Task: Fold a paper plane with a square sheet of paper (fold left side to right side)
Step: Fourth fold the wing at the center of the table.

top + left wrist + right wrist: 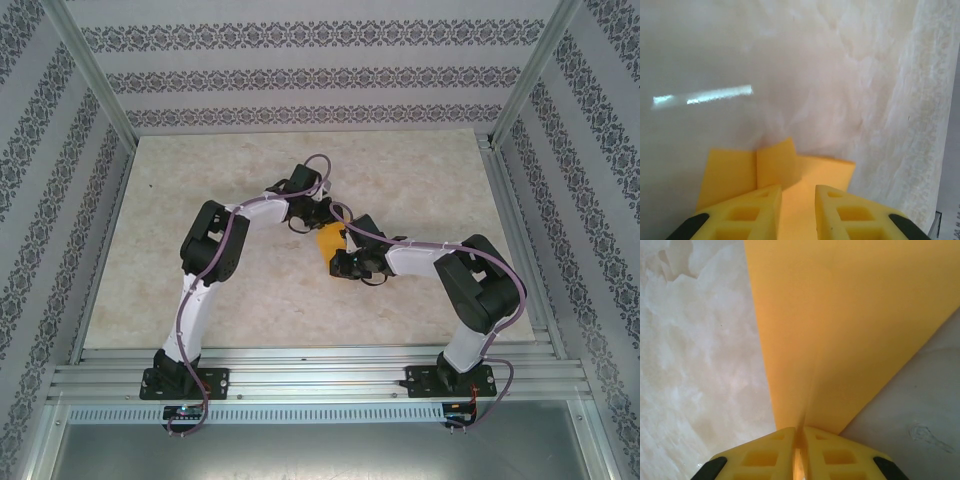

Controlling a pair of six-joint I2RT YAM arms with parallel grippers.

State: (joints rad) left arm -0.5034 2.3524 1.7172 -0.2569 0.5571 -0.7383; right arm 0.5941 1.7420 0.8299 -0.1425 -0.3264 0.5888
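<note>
Here the square sheet of paper (840, 330) is clamped in the right tool (799, 439), spreading ahead, and is seen beneath the narrowly parted left tool (798, 199).

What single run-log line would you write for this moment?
stage: mid-fold | right gripper: shut on orange paper sheet | left gripper: open, at the sheet

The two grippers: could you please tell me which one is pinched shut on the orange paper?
The right gripper: its fingers meet on the paper, whereas the left gripper shows a clear gap between its fingers.
</note>
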